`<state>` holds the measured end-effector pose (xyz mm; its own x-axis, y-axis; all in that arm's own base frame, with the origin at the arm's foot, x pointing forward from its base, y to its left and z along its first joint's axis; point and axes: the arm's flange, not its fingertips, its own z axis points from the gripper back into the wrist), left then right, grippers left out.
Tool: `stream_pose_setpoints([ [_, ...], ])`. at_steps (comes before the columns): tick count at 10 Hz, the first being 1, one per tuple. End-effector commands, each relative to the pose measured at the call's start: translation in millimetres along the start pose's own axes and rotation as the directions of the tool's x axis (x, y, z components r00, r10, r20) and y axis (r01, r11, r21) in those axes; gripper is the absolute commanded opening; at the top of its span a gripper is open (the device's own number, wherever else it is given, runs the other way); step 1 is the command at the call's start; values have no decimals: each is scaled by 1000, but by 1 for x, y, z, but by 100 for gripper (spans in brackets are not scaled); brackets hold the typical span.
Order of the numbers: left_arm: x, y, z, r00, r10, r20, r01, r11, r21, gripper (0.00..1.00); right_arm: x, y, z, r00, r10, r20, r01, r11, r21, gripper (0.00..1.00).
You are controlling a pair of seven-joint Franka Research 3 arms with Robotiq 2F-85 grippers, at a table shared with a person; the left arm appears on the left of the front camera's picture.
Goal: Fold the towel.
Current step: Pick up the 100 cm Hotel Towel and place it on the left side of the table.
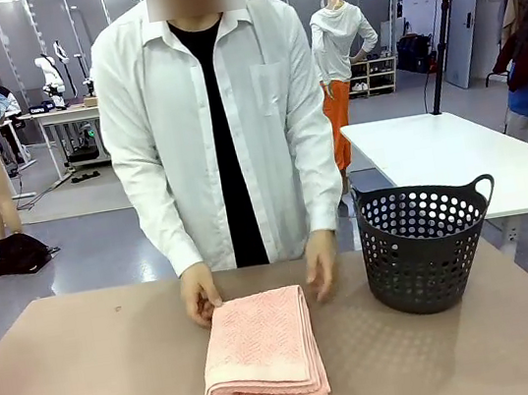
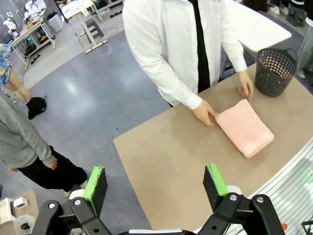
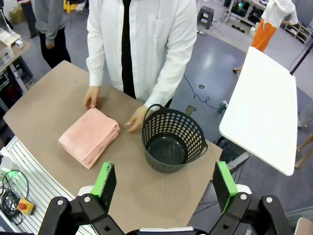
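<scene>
The salmon-pink towel (image 1: 264,349) (image 2: 244,127) (image 3: 90,136) lies folded into a thick stack on the brown table, in front of the person. The person's hands (image 1: 200,296) (image 1: 320,265) rest at its two far corners. My left gripper (image 2: 155,182) hangs open high above the table's left end, well away from the towel. My right gripper (image 3: 165,178) is open too, held high over the table's near edge beside the basket, nothing between its green pads.
A dark perforated basket (image 1: 424,243) (image 3: 172,144) (image 2: 275,70) stands empty to the right of the towel. A white table (image 1: 457,159) stands behind it. The brown table (image 1: 93,382) is bare to the left of the towel.
</scene>
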<state>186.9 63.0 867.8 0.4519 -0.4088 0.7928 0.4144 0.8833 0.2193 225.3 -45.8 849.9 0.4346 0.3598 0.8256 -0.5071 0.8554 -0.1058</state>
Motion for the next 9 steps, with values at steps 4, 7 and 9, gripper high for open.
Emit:
stream_pose_setpoints([
  [4,3,-1,2,1000,2,-3,-2,1000,14,100,1,-2,0,1000,-7,-2,7,1000,-9,100],
  [7,3,-1,2,1000,2,-3,-2,1000,14,100,1,-2,0,1000,-7,-2,7,1000,-9,100],
  [9,3,-1,2,1000,2,-3,-2,1000,14,100,1,-2,0,1000,-7,-2,7,1000,-9,100],
])
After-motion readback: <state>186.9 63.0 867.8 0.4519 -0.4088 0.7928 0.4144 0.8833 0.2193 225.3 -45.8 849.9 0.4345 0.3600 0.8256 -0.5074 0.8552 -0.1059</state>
